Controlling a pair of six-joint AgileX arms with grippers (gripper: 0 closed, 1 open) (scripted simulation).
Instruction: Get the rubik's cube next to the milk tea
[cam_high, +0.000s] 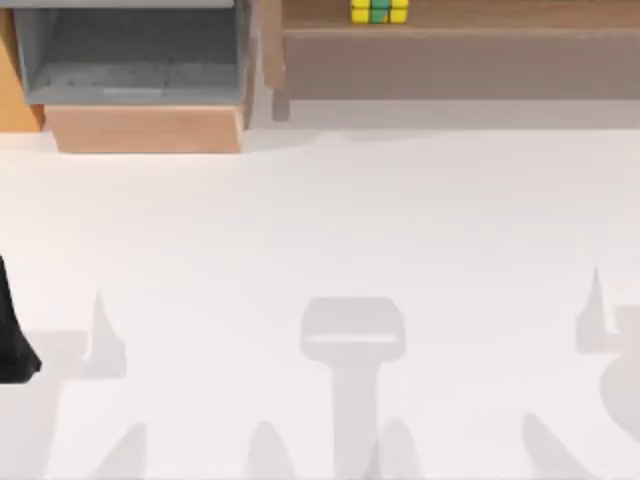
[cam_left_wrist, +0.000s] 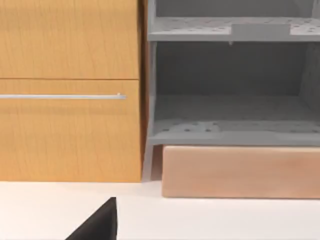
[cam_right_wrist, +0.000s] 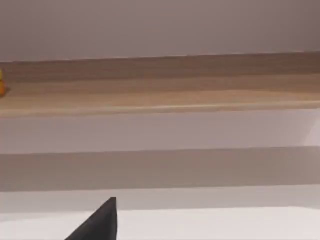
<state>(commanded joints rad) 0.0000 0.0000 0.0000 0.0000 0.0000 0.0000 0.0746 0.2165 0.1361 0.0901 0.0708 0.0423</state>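
Top view: rubik's cube (cam_high: 379, 11) sits on the wooden shelf (cam_high: 470, 20) at the far edge, a bit right of centre, cut off by the frame edge. Yellow and green squares with dark grid lines show. Nothing touches it, and neither of my arms is near it.

Far left is a grey open cabinet (cam_high: 130, 55) with a light wood drawer front (cam_high: 145, 128) below it, next to the shelf's left end. The white table (cam_high: 320, 250) takes up the rest of the scene, with only shadows on it.

My left arm (cam_high: 12, 340) is a dark shape at the left edge of the table, on the near side, well apart from the cube. Whether its fingers are wide or narrow I cannot tell.

Left wrist view faces the cabinet: orange wood door (cam_left_wrist: 70, 90) with a thin metal bar handle (cam_left_wrist: 62, 96), grey shelves (cam_left_wrist: 232, 125) beside it, the light wood drawer front (cam_left_wrist: 240, 172) beneath them. One dark fingertip (cam_left_wrist: 102, 222) pokes in over the white table.

Right wrist view faces the long wooden shelf (cam_right_wrist: 165, 92), with a sliver of yellow-orange from the cube (cam_right_wrist: 1, 82) at the picture's edge. One dark fingertip (cam_right_wrist: 102, 222) sits low over the table, far from the cube. Right gripper's opening: cannot tell either.
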